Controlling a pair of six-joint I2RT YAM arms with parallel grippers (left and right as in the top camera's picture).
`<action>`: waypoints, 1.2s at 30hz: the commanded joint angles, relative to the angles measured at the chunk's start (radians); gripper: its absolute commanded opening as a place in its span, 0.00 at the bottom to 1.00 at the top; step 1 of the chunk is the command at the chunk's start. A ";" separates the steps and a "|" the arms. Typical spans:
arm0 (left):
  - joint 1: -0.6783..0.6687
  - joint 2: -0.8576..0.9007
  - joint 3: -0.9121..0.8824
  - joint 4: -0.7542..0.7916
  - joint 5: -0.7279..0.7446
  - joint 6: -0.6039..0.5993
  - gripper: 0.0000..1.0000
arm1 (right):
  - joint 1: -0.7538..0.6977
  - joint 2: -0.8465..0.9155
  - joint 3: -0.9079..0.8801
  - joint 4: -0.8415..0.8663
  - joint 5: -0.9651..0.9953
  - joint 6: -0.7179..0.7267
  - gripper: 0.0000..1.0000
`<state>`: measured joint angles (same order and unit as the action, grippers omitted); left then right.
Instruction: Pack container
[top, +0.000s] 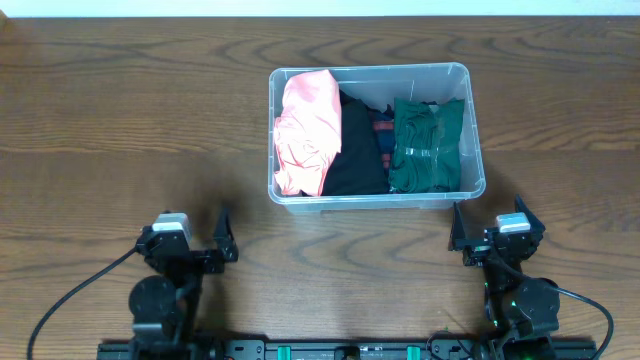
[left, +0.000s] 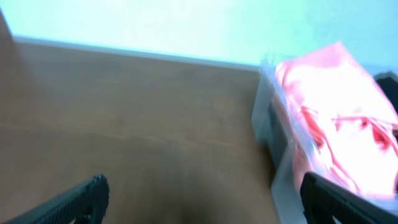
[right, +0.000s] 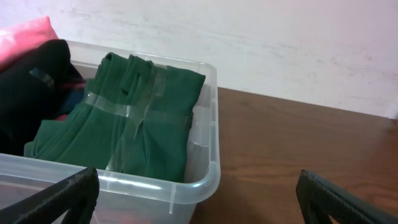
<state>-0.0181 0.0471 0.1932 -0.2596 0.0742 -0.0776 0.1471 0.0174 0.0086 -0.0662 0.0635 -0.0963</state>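
Note:
The clear plastic container (top: 478, 150) stands at the middle of the table. It holds a pink garment (top: 308, 130) at the left, a black garment (top: 360, 150) in the middle and a green garment (top: 428, 145) at the right. My left gripper (top: 222, 240) is open and empty near the front edge, left of the container. My right gripper (top: 460, 235) is open and empty just in front of the container's right corner. The left wrist view is blurred and shows the pink garment (left: 336, 124). The right wrist view shows the green garment (right: 124, 124) behind the container's rim (right: 186, 177).
A dark blue and red garment (top: 382, 135) shows between the black and green ones. The wooden table (top: 130, 120) stretches wide to the left and right of the container. A pale wall (right: 280, 43) lies behind the table's far edge.

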 joint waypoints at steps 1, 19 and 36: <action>-0.006 -0.046 -0.130 0.169 -0.010 -0.008 0.98 | -0.005 -0.006 -0.003 -0.003 -0.005 -0.013 0.99; -0.011 -0.023 -0.189 0.194 -0.015 -0.009 0.98 | -0.005 -0.006 -0.003 -0.002 -0.005 -0.013 0.99; -0.011 -0.023 -0.189 0.194 -0.015 -0.009 0.98 | -0.005 -0.006 -0.003 -0.002 -0.005 -0.013 0.99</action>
<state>-0.0238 0.0200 0.0246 -0.0364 0.0673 -0.0788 0.1471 0.0170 0.0082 -0.0654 0.0628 -0.0986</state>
